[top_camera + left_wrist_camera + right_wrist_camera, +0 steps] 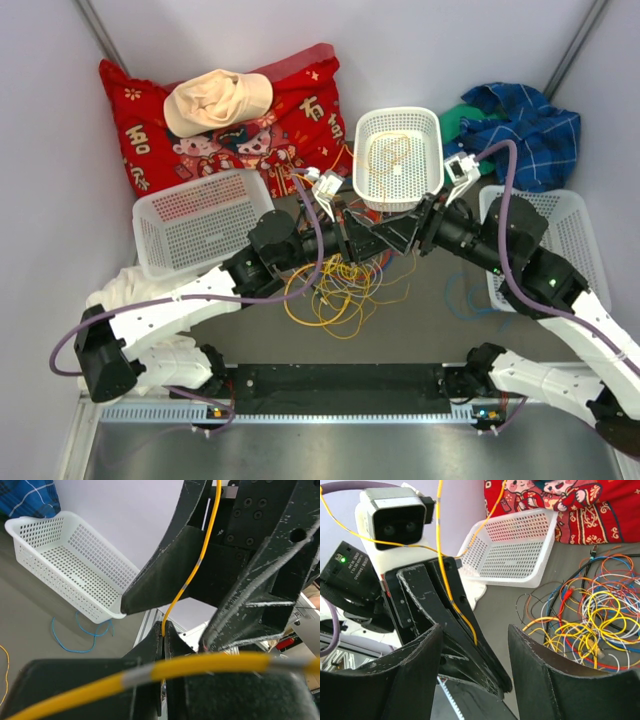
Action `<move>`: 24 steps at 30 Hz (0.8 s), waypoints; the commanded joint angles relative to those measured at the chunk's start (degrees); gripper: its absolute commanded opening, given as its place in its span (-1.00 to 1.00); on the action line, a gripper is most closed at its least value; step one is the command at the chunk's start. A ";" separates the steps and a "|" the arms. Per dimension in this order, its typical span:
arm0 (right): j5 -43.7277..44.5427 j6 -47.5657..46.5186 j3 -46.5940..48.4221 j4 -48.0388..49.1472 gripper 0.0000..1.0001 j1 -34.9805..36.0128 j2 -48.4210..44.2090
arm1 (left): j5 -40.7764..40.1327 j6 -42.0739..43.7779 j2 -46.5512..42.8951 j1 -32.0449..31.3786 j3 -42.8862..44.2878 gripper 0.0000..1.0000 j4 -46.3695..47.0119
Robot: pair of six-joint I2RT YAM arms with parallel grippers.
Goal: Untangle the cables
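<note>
The cables [335, 288] lie in a loose tangle of yellow, red, blue, white, orange and black on the grey table, just in front of both grippers; the tangle also shows at the right of the right wrist view [592, 611]. My left gripper [164, 630] is shut on a thin yellow cable [193, 574], which runs in a slack curve from its tips. In the top view my left gripper [360, 238] meets my right gripper [397, 236] tip to tip. My right gripper [475, 630] is open, its jaws either side of the left gripper's fingers [470, 645], where the yellow cable [440, 540] runs down.
A white basket [398, 120] with some yellow cable stands behind the grippers. Another white basket [200, 222] is at the left and a third [560, 225] at the right. A blue cable [465, 297] lies loose on the table. A red cushion [300, 110] and a blue cloth [525, 125] are at the back.
</note>
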 commanded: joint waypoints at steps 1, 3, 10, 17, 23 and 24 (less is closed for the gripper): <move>-2.58 0.62 0.57 5.94 0.07 -0.19 0.90 | 0.61 -0.15 0.55 0.20 2.18 -1.00 1.66; -2.49 0.45 0.57 6.56 -0.14 -0.10 1.95 | 0.70 -0.24 0.64 0.20 2.10 -1.00 1.75; 0.49 -0.25 0.66 5.86 -1.00 -0.10 3.01 | 0.00 0.64 -0.58 0.20 1.13 -1.00 1.14; 14.20 -7.54 15.21 -4.94 -1.00 -0.80 9.58 | -12.72 1.35 -5.15 0.28 -3.33 0.98 -7.02; 11.76 -7.82 30.07 -6.54 -1.00 -10.46 18.21 | -33.11 -3.39 -19.55 0.20 -17.47 0.98 -13.08; 11.40 -6.86 31.76 -6.36 -1.00 -13.26 20.74 | -35.31 -4.62 -21.49 0.20 -18.63 0.98 -17.89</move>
